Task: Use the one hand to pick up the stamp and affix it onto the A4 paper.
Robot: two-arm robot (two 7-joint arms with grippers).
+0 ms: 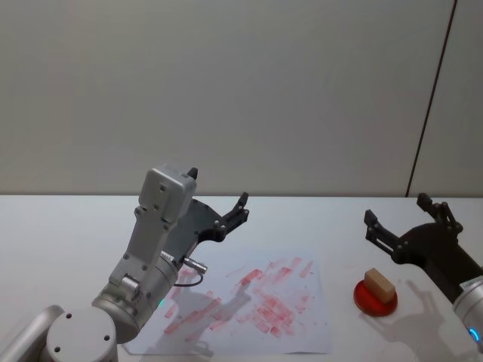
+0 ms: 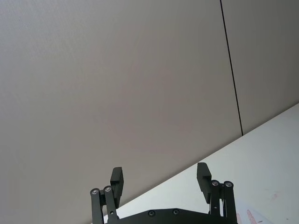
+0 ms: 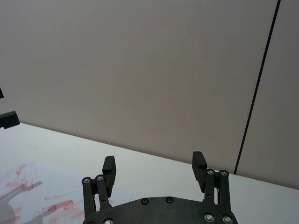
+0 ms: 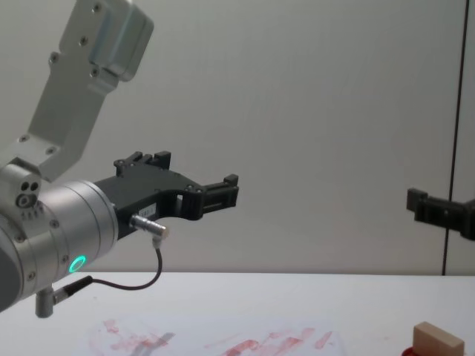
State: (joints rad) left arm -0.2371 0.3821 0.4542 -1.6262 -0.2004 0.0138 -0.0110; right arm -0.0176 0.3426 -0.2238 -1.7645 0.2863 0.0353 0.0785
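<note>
The stamp (image 1: 379, 284), a pale wooden block, rests on its red base (image 1: 367, 303) on the white table to the right of the A4 paper (image 1: 302, 332). Red ink marks cover that sheet. My right gripper (image 1: 396, 209) hovers open and empty well above the stamp. Its own wrist view has the right gripper (image 3: 154, 164) pointing at the wall, with the paper (image 3: 28, 186) off to one side. My left gripper (image 1: 219, 190) is open and raised above the paper's far left part. The chest view shows the stamp (image 4: 438, 343) low at the right and the left gripper (image 4: 197, 172) high up.
A plain grey wall (image 1: 241, 90) with a dark vertical seam (image 1: 430, 98) stands behind the white table (image 1: 60, 226). The left arm's silver wrist (image 4: 67, 245) carries a green light and a cable.
</note>
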